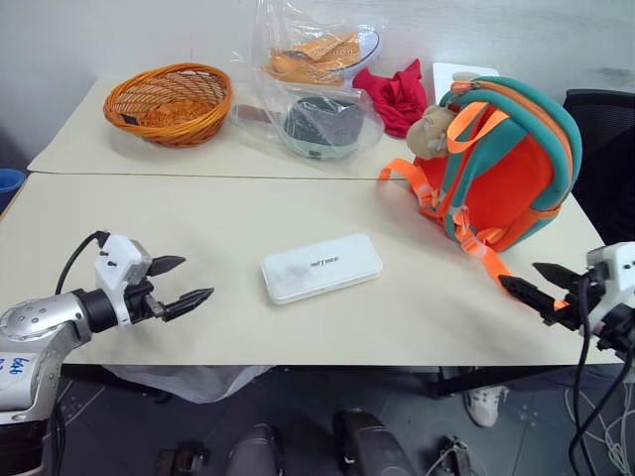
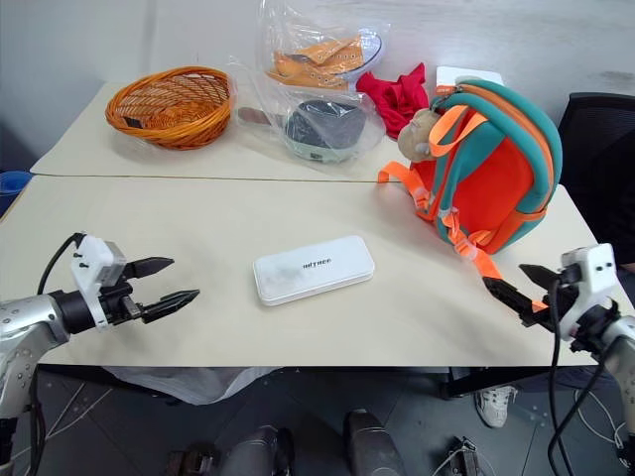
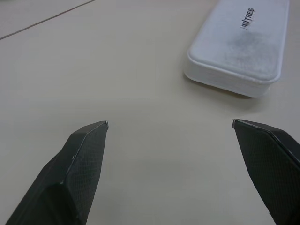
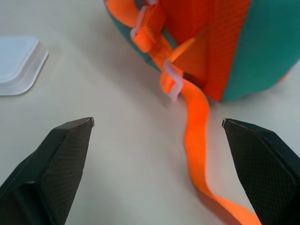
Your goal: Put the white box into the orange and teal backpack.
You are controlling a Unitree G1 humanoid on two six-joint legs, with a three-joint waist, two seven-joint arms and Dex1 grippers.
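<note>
One white box [image 1: 320, 268] at centre, one backpack [image 1: 501, 169] at right, one wicker basket [image 1: 169, 102] upper left, two plastic bags [image 1: 316, 89] top centre, one red cloth [image 1: 397, 94], two grippers.

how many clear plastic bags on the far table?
2: one plastic bag with orange contents at the back, one bag holding a dark round item in front of it, beside the wicker basket. Others may be hidden.

Left arm: I see it reaching in from the left edge, wrist angled inward.
Left gripper [image 1: 184, 282]: I have its two black fingers spread wide, holding nothing.
Right arm: it comes in low from the right edge, pointing inward.
Right gripper [image 1: 534, 284]: fingers wide apart, empty.
</note>
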